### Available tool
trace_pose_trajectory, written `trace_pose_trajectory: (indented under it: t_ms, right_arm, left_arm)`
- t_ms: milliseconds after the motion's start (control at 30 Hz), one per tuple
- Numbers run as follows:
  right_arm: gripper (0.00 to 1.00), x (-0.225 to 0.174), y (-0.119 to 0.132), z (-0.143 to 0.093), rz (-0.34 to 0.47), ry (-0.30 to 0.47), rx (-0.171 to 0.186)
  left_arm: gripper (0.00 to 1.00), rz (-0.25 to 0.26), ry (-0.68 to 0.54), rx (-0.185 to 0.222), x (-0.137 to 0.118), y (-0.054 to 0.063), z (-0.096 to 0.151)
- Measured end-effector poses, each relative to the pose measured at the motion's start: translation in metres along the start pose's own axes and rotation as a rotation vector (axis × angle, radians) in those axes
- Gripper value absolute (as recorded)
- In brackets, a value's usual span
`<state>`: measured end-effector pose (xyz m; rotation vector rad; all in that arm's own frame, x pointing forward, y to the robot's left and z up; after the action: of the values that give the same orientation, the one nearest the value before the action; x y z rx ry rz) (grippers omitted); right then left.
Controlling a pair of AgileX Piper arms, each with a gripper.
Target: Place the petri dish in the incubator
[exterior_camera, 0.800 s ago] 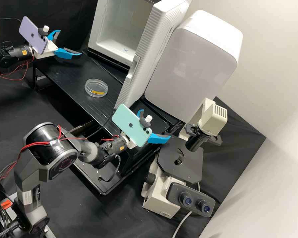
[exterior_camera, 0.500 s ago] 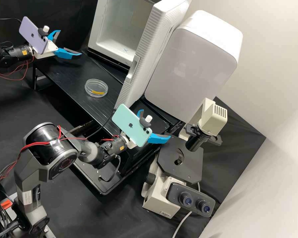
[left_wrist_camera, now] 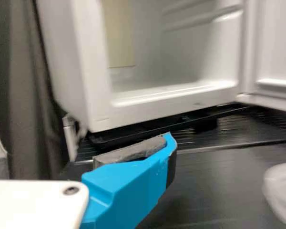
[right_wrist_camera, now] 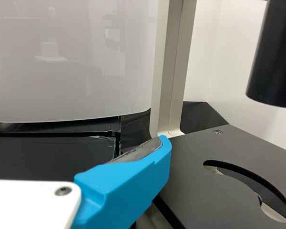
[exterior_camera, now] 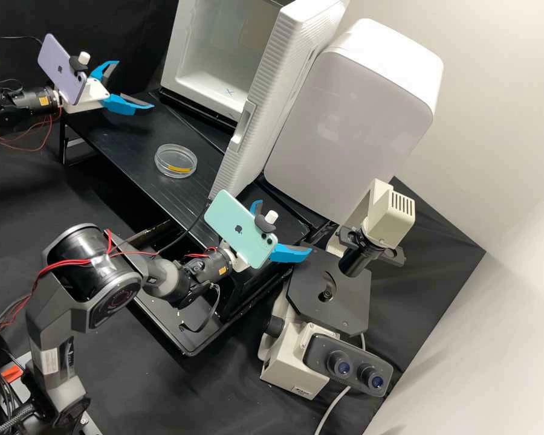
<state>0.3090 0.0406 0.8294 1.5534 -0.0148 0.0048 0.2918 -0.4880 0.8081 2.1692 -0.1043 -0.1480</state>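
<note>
A clear, round petri dish [exterior_camera: 176,161] with a yellow strip inside lies flat on the black raised shelf [exterior_camera: 124,136] of the bench. It sits just in front of the white incubator [exterior_camera: 214,51], whose door [exterior_camera: 272,90] stands open beside it. The dish is outside the incubator and nothing touches it. The left gripper [exterior_camera: 130,84] hovers above the far end of the shelf, facing the incubator's open chamber. Its two blue fingers are spread wide and hold nothing. The dish lies well apart from those jaws, farther along the shelf toward the door, not between them. The right gripper [exterior_camera: 284,228] hangs beside the black stage of a microscope [exterior_camera: 320,362], on the other side of the door. Its fingers are also parted and empty, and the dish is well apart from them.
</note>
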Motion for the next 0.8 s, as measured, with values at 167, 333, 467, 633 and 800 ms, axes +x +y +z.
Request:
trace_pose_trajectory:
  t_ms: [167, 333, 467, 633, 800]
  right_arm:
    - [1.0, 0.0, 0.0, 0.0, 0.0, 0.0, 0.0]
    - [1.0, 0.0, 0.0, 0.0, 0.0, 0.0, 0.0]
    - [1.0, 0.0, 0.0, 0.0, 0.0, 0.0, 0.0]
    - [1.0, 0.0, 0.0, 0.0, 0.0, 0.0, 0.0]
    - [1.0, 0.0, 0.0, 0.0, 0.0, 0.0, 0.0]
  left_arm:
    - [1.0, 0.002, -0.122, 0.008, -0.013, 0.0, 0.028]
    - [1.0, 0.01, -0.23, -0.005, -0.025, 0.003, 0.051]
    - [1.0, 0.018, -0.306, -0.007, -0.031, 0.003, 0.067]
    - [1.0, 0.007, -0.397, 0.014, -0.035, 0.0, 0.084]
    - [1.0, -0.008, -0.449, 0.026, -0.04, -0.004, 0.093]
